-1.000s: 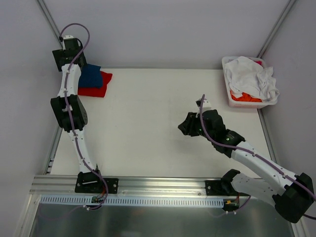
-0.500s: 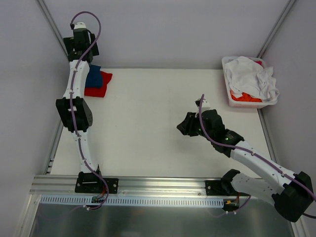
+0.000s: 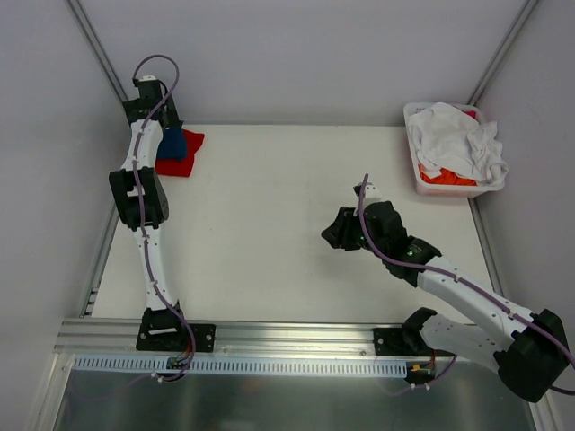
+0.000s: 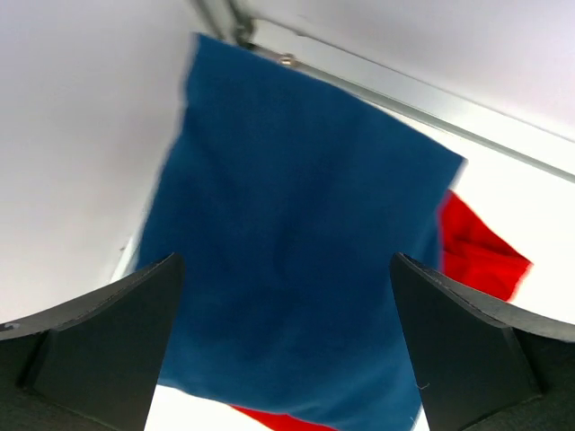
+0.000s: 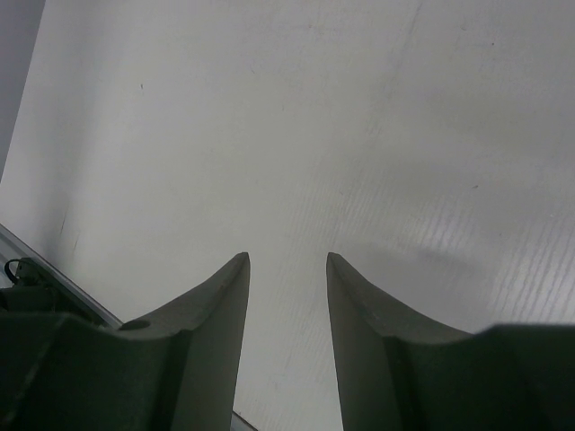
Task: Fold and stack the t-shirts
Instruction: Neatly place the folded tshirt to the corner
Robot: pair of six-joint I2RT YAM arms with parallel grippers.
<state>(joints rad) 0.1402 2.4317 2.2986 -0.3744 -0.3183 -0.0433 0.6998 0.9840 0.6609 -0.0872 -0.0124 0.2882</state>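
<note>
While the left gripper [image 4: 283, 269] hangs over the blue tee [image 4: 287, 180], its fingers are spread wide and hold nothing. Blue tee lies folded flat on the folded red tee [image 4: 476, 251]. This two-tee stack sits at the far edge of the counter [image 3: 269, 197], at the corner opposite the bin [image 3: 446, 190] and well apart from it.

Right gripper [image 5: 287, 260] hovers above bare counter, nearer the bin than the stack is, on the robot's side of it. Fingers stand a little apart, nothing between them.

Bin holds a crumpled white tee [image 3: 454, 139] on top, with an orange tee [image 3: 445, 177] showing under its near edge.

Step in hand, as judged: the left arm is coming down open onto the stack, to adjust the blue tee. Two tees folded, at least two left.

Next move calls for: reach into the bin, pinch the white tee by one layer, draw it out onto open counter and spread it flat for folding. The right arm is the closer one. Loose cloth may drag the orange tee out with it.

Against a second ago: left wrist sits further toward the bin's side and the arm now covers more of the blue tee. Right arm is almost unmoved. Bin contents look unchanged.
</note>
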